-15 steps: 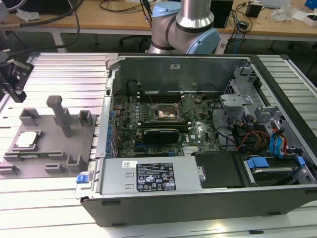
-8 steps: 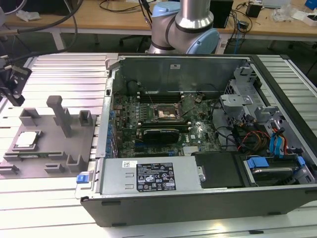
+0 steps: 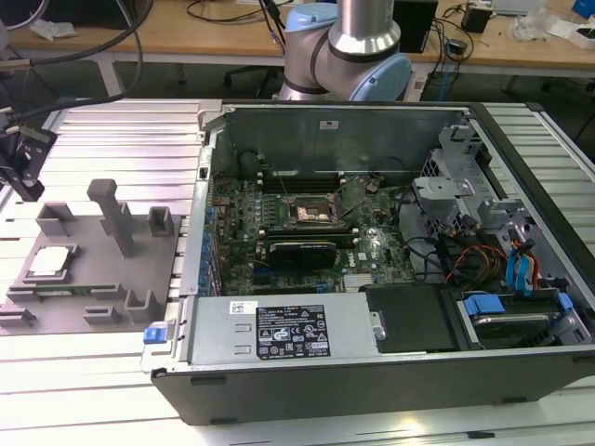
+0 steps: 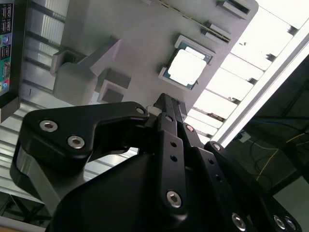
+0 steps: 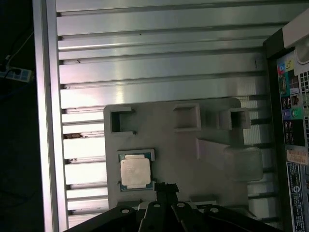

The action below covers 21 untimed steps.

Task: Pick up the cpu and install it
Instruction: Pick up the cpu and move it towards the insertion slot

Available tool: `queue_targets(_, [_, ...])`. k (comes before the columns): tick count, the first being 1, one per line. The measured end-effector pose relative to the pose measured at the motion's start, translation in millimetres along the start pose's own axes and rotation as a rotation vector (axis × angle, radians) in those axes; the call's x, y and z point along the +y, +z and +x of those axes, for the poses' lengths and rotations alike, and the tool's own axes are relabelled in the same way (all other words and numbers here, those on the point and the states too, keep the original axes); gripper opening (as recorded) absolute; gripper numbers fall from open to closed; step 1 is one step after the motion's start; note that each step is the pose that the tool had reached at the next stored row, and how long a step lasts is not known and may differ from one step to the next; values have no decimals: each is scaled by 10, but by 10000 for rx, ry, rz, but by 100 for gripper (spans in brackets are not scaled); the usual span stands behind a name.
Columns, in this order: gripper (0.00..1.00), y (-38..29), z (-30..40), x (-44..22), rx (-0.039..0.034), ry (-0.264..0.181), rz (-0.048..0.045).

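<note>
**On the fixture plate: cpu lying flat, gripper closed above it**

At about 9 o'clock from the open computer case in the exterior view, a grey fixture plate lies on the slotted aluminium counter; the cpu rests flat in a shallow square nest near the plate's 9 o'clock edge, silvery top up, with a tall grey post standing at roughly 2 o'clock from it.

In both wrist views the gripper hangs over the plate with its fingers drawn together and nothing between them; in the first wrist view its tip shows just beside one corner of the cpu, while in the second wrist view the gripper stands clear of the cpu, not touching it.

Inside the case the motherboard lies flat; its dark square socket, ringed by a metal frame, sits near the board's middle, well apart from the cpu; the arm rises at 12 o'clock of the case.
</note>
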<state>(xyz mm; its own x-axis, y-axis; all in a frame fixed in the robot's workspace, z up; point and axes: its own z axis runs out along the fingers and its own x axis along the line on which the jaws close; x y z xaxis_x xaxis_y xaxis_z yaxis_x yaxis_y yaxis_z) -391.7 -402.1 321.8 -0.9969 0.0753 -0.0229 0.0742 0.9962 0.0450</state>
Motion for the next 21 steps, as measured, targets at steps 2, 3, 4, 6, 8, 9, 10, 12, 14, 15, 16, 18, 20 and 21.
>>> queue_targets(2, [11, 1, 0, 0, 0, 0, 0])
queue_targets(3, [11, 1, 0, 0, 0, 0, 0])
queue_targets(4, [11, 2, 0, 0, 0, 0, 0])
queue_targets(6, [11, 6, 2, -1, -1, 0, -1])
queue_targets(8, [11, 13, 12, -1, -2, 1, -1])
queue_targets(9, [11, 17, 18, -2, -2, 0, -1])
queue_targets(10, [11, 20, 24, -3, 0, 1, 0])
queue_targets(12, [11, 29, 36, -4, 0, 0, 0])
queue_targets(14, [11, 54, 75, -8, 0, 0, 0])
queue_targets(15, [11, 83, 106, -12, 0, -1, 0])
queue_targets(16, [11, 109, 126, -14, -1, 0, -1])
queue_targets(18, [11, 166, 155, -27, 0, -2, 0])
queue_targets(20, [11, 208, 171, -35, -1, 0, -1])
queue_targets(21, [11, 238, 182, -41, -1, 0, -1])
